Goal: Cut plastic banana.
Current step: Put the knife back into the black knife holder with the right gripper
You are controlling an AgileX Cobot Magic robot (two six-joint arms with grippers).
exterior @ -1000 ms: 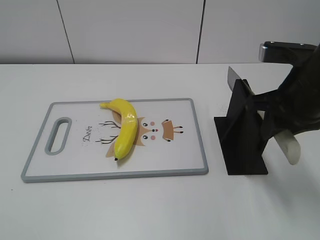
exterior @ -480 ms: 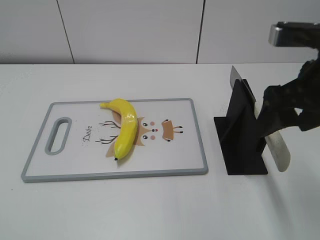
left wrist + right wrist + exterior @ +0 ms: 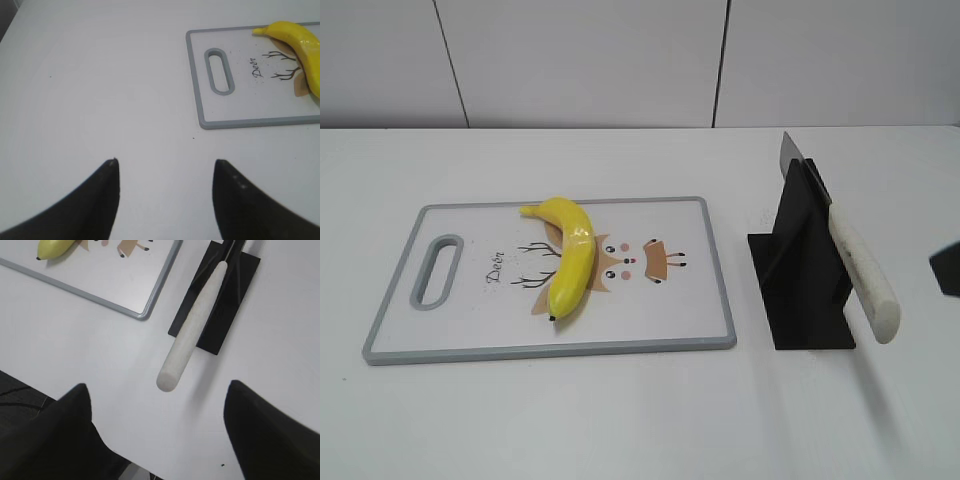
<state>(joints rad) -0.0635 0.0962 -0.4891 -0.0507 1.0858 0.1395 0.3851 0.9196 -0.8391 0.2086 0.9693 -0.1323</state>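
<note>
The yellow plastic banana [image 3: 569,260] lies whole on the grey-rimmed cutting board [image 3: 710,300], across the board's middle. It also shows in the left wrist view [image 3: 300,42] and its dark tip in the right wrist view [image 3: 52,247]. A knife with a white handle [image 3: 862,275] rests in a black stand [image 3: 802,270], right of the board. My right gripper [image 3: 157,390] is open and empty, above the table just short of the handle's end [image 3: 167,379]; only a dark bit of it [image 3: 947,268] shows at the exterior view's right edge. My left gripper [image 3: 165,165] is open and empty, over bare table left of the board.
The board has a handle slot [image 3: 437,270] at its left end and a deer drawing in the middle. The black stand's base plate [image 3: 215,315] lies flat on the white table. A panelled wall stands behind the table.
My right arm, which was at the knife handle, has pulled back to the right and almost out of the exterior view. The knife stays in its stand. The banana has not moved.
</note>
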